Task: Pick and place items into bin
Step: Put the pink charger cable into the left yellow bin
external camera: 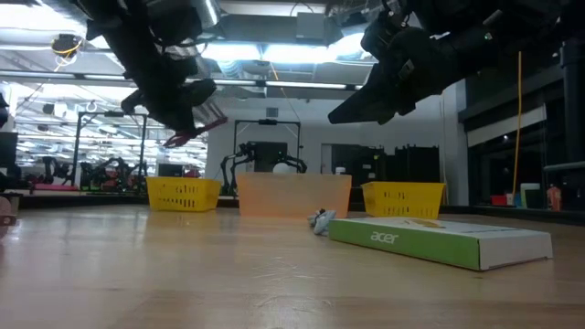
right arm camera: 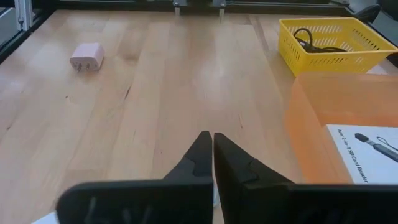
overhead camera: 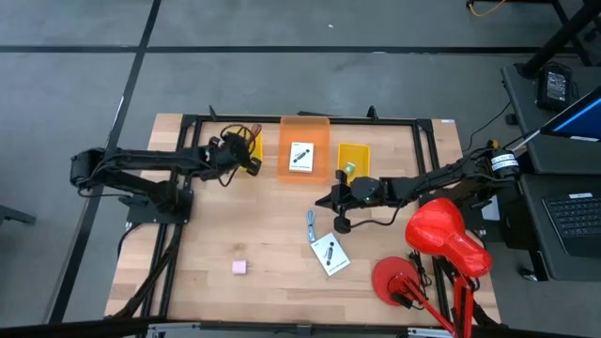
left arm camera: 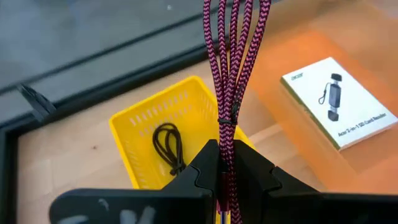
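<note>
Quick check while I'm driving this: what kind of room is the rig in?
Probably a robotics lab or workshop. The low view shows another robot arm standing beyond the wooden table, under long ceiling light strips. The high view shows a laptop on a bench beside the rig.

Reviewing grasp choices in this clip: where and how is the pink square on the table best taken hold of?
The pink square lies flat and alone on bare table, so coming straight down from above seems best, fingers closing across two opposite side faces. In the right wrist view it shows as a low rounded block, so the edges look grippable.
</note>
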